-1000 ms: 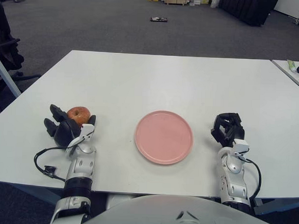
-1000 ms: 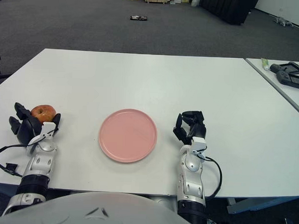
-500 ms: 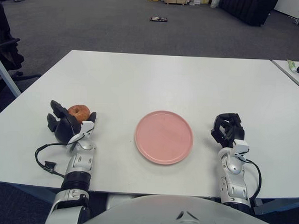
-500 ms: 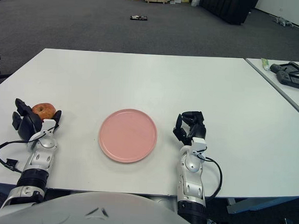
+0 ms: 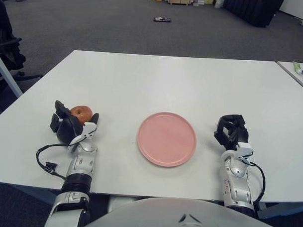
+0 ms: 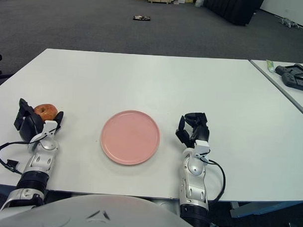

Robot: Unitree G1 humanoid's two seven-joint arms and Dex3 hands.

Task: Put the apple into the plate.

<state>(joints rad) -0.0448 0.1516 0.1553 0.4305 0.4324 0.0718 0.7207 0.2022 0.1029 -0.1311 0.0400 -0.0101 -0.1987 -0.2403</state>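
Left eye view is showing the left hand (image 5: 69, 126) nearest the camera on the robot's left, its dark fingers (image 5: 58, 108) opening upward and cupping loosely around the near side of the apple (image 5: 82, 112), which is sitting on the white table (image 5: 158, 76) just beyond the palm. Whether the fingers are actually pressing on the fruit is hard to tell; they are looking spread around it rather than clamped, with one digit standing to its left and another reaching along its right side. So the apple is lying directly ahead of this hand, away from the robot, and the hand is approaching it from behind and below (a round fruit is offering no long axis to line up with). Level with that hand, the right hand (image 5: 231, 131) is showing just right of the plate (image 5: 166, 139), its fingers curling inward and holding nothing. The pink plate is lying between the two hands, well to the right of the apple, so the carry is looking like a sideways sweep toward the robot's right, and the left hand is plainly the nearer one for it.
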